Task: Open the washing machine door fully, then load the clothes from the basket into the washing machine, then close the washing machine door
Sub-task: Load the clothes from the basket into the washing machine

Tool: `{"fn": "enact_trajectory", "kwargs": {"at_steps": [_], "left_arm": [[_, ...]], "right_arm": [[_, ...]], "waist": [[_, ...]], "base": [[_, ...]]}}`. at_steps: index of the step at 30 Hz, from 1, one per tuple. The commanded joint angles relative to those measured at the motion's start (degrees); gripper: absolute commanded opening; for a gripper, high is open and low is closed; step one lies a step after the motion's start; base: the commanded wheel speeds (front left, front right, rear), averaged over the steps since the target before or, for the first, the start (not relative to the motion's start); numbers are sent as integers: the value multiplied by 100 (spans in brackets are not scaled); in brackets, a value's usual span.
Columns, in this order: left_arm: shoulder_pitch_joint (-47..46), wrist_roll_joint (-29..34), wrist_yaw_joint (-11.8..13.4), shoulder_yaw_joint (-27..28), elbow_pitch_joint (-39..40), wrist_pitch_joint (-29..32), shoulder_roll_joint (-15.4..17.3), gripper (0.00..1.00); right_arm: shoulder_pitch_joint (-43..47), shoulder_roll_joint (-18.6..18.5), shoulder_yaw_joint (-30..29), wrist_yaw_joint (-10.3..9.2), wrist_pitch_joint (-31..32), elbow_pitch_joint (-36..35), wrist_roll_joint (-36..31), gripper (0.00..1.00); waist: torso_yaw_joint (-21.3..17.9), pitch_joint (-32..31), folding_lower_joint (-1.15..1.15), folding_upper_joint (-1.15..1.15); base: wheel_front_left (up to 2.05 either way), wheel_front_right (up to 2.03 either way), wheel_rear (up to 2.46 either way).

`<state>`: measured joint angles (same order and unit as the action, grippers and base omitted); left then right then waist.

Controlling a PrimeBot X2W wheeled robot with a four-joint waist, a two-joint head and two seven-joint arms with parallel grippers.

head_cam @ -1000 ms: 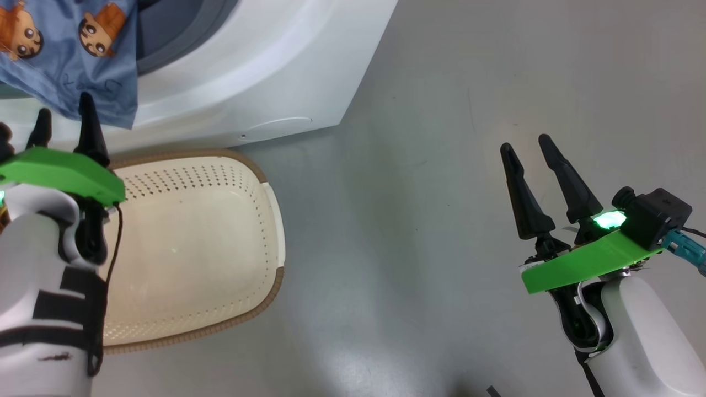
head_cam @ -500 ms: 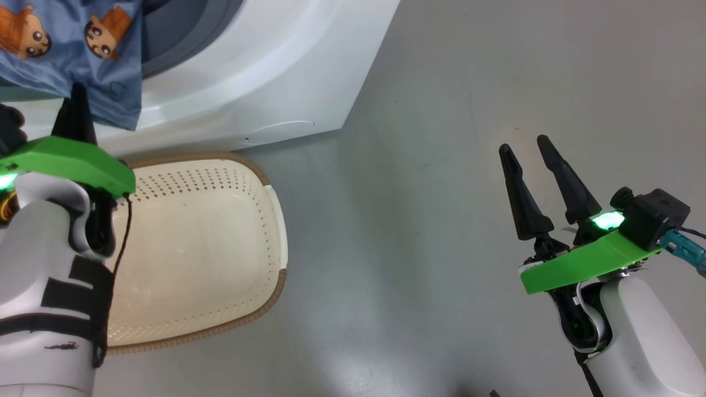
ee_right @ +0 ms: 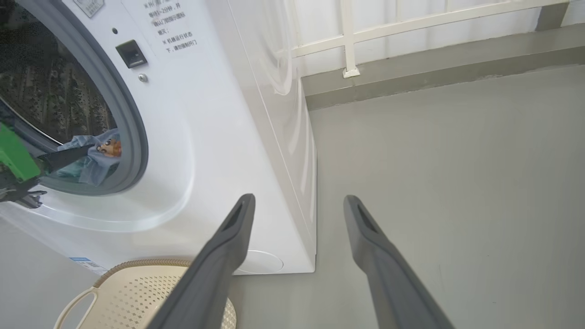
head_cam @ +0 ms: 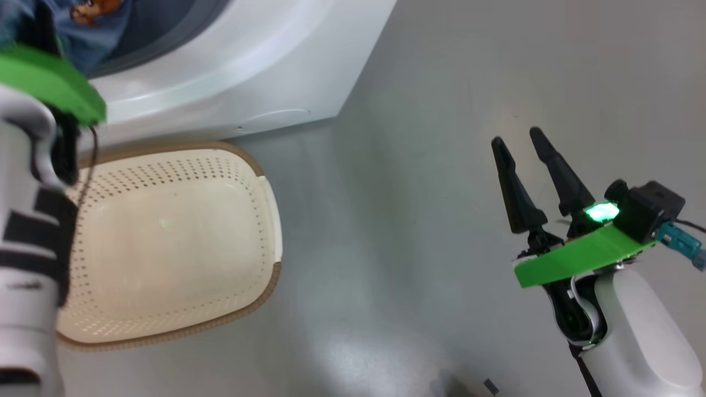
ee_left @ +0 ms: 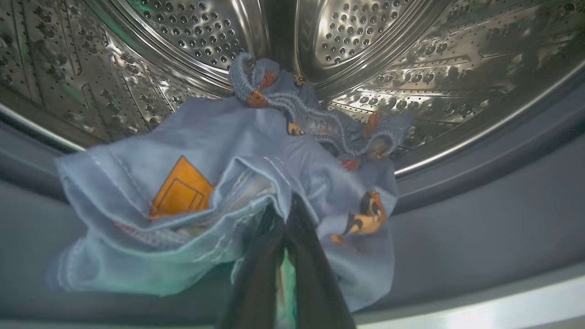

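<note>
Left wrist view had the left claw (ee_left: 284, 214) pressed together, its two dark fingers (ee_left: 311, 274) pinching a fold of the clothes (ee_left: 205, 183). The light blue cloth, printed with orange-brown figures, draped around the fingertips. It hung across the grey gasket (ee_left: 480, 228) at the lower lip of the opening. A ruffled edge of it reached back onto the perforated steel drum (ee_left: 365, 41).

From the right wrist view, that claw came in from the left edge into the mouth of the washer (ee_right: 219, 137). The cloth was bunched at its tip, just inside the gasket's lower curve.

The right claw (ee_right: 298, 201) was spread wide, with bare grey floor (ee_right: 457, 183) and the washer's front corner showing between its fingers. A white railing (ee_right: 347, 36) stood along the far wall.

In the head view, the right claw hovered at the lower right over the floor, well apart from the washer. The basket (head_cam: 265, 182) sat on the floor just in front of the washer. Its perforated cream walls and bottom were in plain sight, and the left forearm crossed over its left side.
</note>
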<state>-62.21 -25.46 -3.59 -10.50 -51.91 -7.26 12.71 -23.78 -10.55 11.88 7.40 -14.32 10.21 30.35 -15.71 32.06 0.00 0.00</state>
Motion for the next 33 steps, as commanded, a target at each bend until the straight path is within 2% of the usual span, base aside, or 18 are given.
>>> {"fn": "enact_trajectory", "kwargs": {"at_steps": [1,9,15,20,21,22,27,33], "left_arm": [[-273,125,69,21,24,61,261,0],[-1358,584,349,-352,-592,304,415,0],[-1996,757,462,-443,-808,-286,500,0],[-2281,911,503,-623,-1197,-359,481,1],[-2330,943,521,-663,-1283,-333,474,47],[-2379,979,540,-706,-1359,-319,468,100],[-2530,983,680,-764,-1708,-33,320,100],[-2604,843,572,-749,-1920,143,151,100]], "right_arm": [[5,9,97,9,-68,-132,55,100],[-63,115,94,9,-68,-144,78,100],[-93,195,113,9,-68,-149,90,100],[-73,212,87,9,-68,-141,84,100],[-71,214,83,9,-68,-139,82,100],[-70,219,81,9,-68,-136,77,100],[-72,222,106,9,-68,-115,51,100],[-104,172,139,9,-68,-103,37,100]], "waist": [[-119,117,0,0],[-454,432,0,0],[-696,598,0,0],[-759,643,0,0],[-759,645,0,0],[-754,642,0,0],[-663,585,0,0],[-504,457,0,0]], "base": [[0,0,0],[0,0,0],[0,0,0],[0,0,0],[0,0,0],[0,0,0],[0,0,0],[0,0,0]]}}
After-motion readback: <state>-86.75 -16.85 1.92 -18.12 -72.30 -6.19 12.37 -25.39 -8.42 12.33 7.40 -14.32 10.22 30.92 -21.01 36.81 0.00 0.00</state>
